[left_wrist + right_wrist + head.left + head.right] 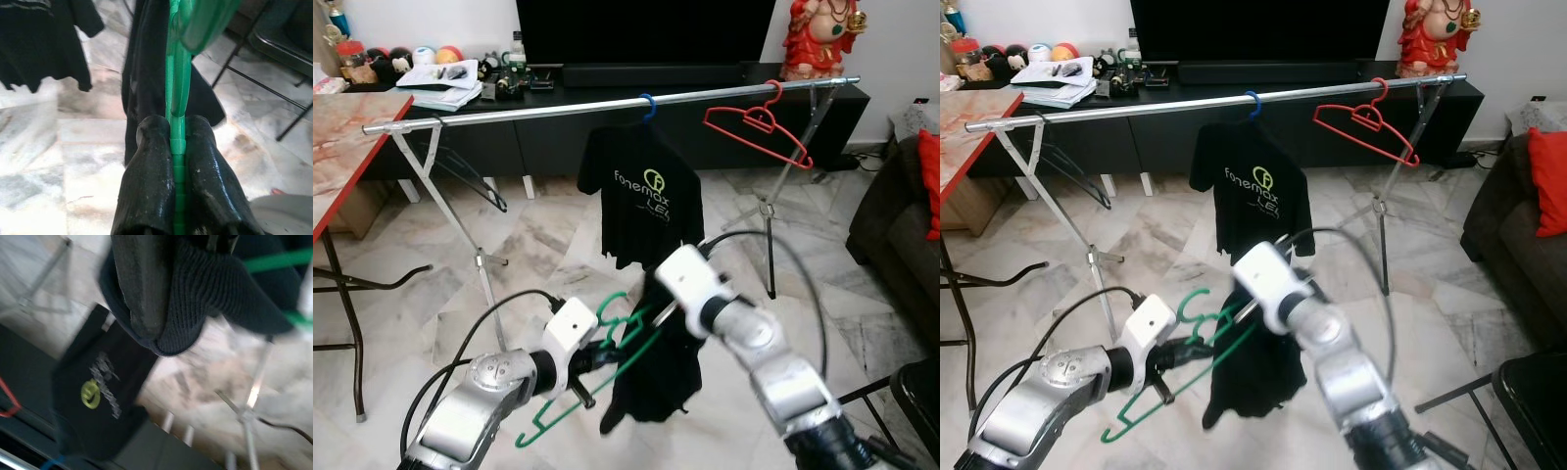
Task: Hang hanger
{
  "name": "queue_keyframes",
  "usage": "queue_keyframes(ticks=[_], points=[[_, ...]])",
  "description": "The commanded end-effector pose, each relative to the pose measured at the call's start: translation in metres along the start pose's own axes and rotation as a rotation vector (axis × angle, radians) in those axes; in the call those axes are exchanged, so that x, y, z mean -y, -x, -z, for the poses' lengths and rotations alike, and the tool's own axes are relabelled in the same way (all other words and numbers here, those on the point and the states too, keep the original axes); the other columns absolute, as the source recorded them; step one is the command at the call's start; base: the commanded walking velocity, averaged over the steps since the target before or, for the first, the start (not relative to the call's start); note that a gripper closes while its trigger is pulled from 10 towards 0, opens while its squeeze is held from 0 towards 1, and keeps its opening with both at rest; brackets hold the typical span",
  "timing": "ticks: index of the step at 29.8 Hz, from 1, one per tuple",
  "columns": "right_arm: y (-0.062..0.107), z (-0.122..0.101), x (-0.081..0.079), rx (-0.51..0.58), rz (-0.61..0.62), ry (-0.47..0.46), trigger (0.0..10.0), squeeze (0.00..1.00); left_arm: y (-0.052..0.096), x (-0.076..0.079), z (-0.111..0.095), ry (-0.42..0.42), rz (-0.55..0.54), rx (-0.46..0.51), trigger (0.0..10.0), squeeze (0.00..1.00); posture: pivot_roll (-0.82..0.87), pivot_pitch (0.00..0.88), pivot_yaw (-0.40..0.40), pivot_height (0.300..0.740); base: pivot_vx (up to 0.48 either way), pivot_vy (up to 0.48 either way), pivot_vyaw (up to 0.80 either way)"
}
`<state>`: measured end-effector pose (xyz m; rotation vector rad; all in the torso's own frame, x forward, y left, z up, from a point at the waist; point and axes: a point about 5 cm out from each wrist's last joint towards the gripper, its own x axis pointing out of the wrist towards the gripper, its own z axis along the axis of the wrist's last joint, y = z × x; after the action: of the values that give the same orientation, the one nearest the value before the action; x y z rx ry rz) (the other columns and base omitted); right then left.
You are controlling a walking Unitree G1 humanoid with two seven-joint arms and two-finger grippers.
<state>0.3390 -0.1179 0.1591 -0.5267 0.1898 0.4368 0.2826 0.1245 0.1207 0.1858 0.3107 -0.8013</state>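
My left gripper (177, 129) is shut on the shaft of a green plastic hanger (626, 328), low in front of me. A black garment (656, 382) hangs from my right gripper. My right gripper (658, 311) is shut on its knitted upper edge (205, 289), right beside the hanger's hook. Beyond runs a silver clothes rail (558, 108). A black T-shirt (641, 196) with a green logo hangs on it from a blue hook. An empty red hanger (759, 127) hangs further right.
A dark wire hanger (475, 181) hangs near the rail's left end, above the rack's crossed legs (480, 259). A red-topped table (342, 147) stands at left. A dark sofa (901, 225) and a black chair (911, 392) are at right. The TV console (607, 83) is behind.
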Motion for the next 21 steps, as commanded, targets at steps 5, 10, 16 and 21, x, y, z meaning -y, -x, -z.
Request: queue_keyframes(ticks=[5,10,16,21], points=[[0.000,-0.001,-0.001,0.010,0.022,-0.010,10.0,0.00,0.002,-0.011,-0.009,-0.018,-0.076,0.049,10.0,0.00,-0.03,0.113,-0.006,0.740,0.000,0.000,0.00],[0.002,-0.013,-0.024,0.087,-0.139,-0.060,10.0,0.00,0.003,0.002,-0.006,-0.010,0.040,0.042,10.0,0.00,-0.03,0.115,-0.003,0.740,0.000,0.000,0.00],[0.008,-0.023,-0.044,0.146,-0.297,-0.009,10.0,0.00,0.003,0.012,-0.005,0.001,0.107,0.041,10.0,0.00,-0.03,0.115,-0.003,0.740,0.000,0.000,0.00],[0.013,-0.041,-0.066,0.213,-0.421,-0.032,10.0,0.00,0.000,0.015,-0.004,0.000,0.114,0.039,10.0,0.00,-0.03,0.114,-0.004,0.740,0.000,0.000,0.00]])
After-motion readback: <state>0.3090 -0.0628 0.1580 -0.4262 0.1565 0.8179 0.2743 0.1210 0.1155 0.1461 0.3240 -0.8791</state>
